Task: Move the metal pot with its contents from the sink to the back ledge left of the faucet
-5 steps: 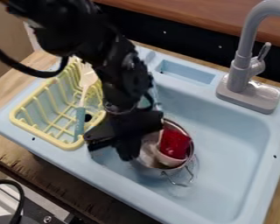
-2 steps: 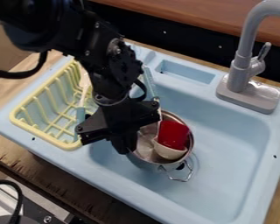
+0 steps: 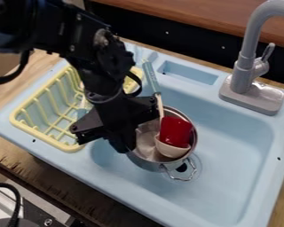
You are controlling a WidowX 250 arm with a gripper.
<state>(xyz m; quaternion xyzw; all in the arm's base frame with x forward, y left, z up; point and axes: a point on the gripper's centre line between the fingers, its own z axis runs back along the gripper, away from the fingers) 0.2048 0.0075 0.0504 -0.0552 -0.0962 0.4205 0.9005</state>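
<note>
Metal pot (image 3: 149,160) in our grasp, right beside the drain (image 3: 182,167)!
We look clamped on its rim with the gripper (image 3: 126,147), on the side away from the drain. Red cup (image 3: 175,131), white bowl (image 3: 171,151) and blue-handled utensil (image 3: 152,80) are aboard; we judge this the pot-moving step, calling next for a steady, level lift.

shiny metal pot (image 3: 145,165)

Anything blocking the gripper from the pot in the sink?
Nothing visible. The gripper is at the pot's side nearest the yellow rack; contact unclear. The red item and white bowl are inside the pot, not between them.
</note>
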